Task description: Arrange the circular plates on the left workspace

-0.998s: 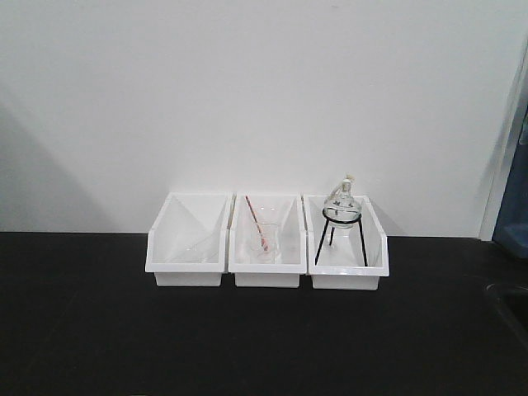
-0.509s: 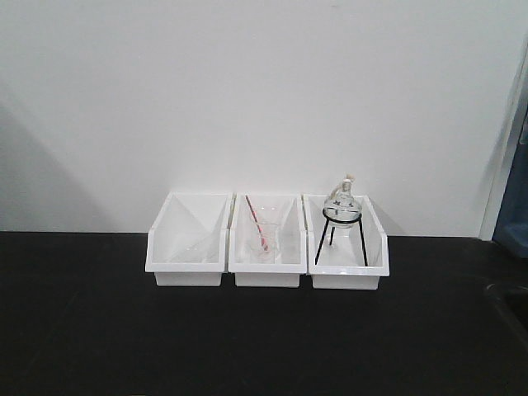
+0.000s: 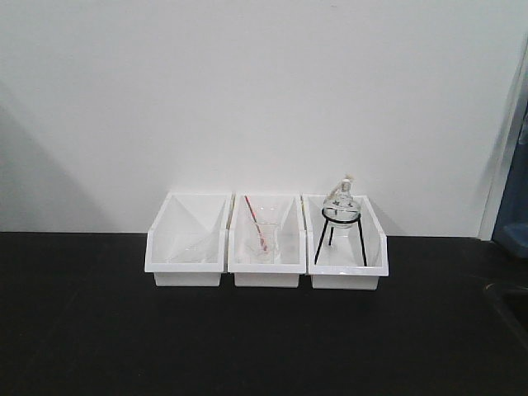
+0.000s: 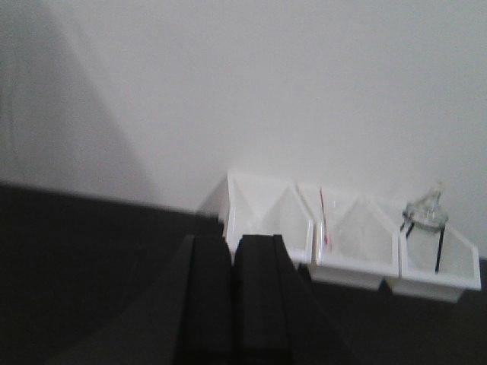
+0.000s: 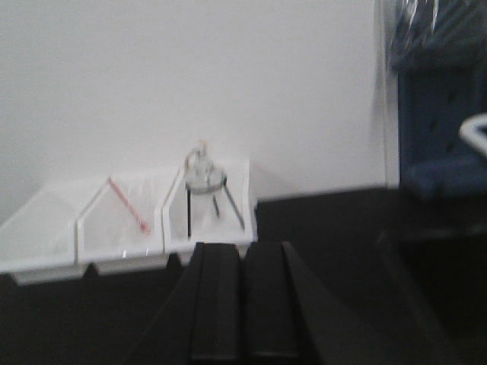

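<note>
No circular plate shows in any view; the plates are out of view. The black countertop (image 3: 99, 330) spreads across the front view and also shows in the left wrist view (image 4: 68, 258) and right wrist view (image 5: 335, 228). My left gripper (image 4: 232, 242) is shut and empty, its jaws pressed together, held above the counter in front of the bins. My right gripper (image 5: 243, 247) is shut and empty too, above the counter near the right bin. Neither gripper shows in the front view.
Three white rectangular bins stand in a row against the wall: the left bin (image 3: 187, 241), the middle bin (image 3: 266, 241) with a beaker and a red rod, the right bin (image 3: 344, 243) with a round flask on a black tripod. A sink edge (image 3: 511, 301) lies at far right.
</note>
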`<state>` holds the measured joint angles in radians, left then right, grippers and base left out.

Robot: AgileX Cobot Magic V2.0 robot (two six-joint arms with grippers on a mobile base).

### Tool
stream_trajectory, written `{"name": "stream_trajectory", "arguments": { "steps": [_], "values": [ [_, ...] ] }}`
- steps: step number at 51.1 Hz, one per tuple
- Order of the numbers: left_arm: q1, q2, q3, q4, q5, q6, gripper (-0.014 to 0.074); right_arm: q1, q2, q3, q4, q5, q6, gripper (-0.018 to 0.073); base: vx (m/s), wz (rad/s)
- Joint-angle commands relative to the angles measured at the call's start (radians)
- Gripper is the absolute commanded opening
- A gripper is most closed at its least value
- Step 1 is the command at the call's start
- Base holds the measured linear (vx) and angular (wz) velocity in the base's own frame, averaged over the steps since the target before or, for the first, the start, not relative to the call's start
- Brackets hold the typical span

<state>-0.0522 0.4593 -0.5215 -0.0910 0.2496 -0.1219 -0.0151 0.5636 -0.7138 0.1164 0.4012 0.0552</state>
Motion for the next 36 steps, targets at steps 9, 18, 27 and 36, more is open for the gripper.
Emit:
{"name": "stream_trajectory", "arguments": {
  "steps": [9, 18, 27, 36],
  "values": [
    [-0.005, 0.435, -0.230, -0.472, 0.262, 0.367, 0.0000, -0.005, 0.427, -0.259, 0.481, 0.397, -0.379, -0.0002, 0.00, 0.00],
    [0.028, 0.640, -0.257, -1.028, 0.481, 0.807, 0.0000, -0.021, 0.648, -0.271, 0.876, 0.595, -0.669, -0.0002, 0.00, 0.00],
    [0.121, 0.754, -0.255, -1.248, 0.673, 0.934, 0.0000, -0.138, 0.751, -0.271, 1.053, 0.781, -0.804, -0.0002, 0.00, 0.00],
    [0.318, 0.771, -0.184, -1.241, 0.720, 0.942, 0.0000, -0.330, 0.770, -0.231, 1.209, 0.836, -0.830, -0.0002, 0.00, 0.00]
  ]
}}
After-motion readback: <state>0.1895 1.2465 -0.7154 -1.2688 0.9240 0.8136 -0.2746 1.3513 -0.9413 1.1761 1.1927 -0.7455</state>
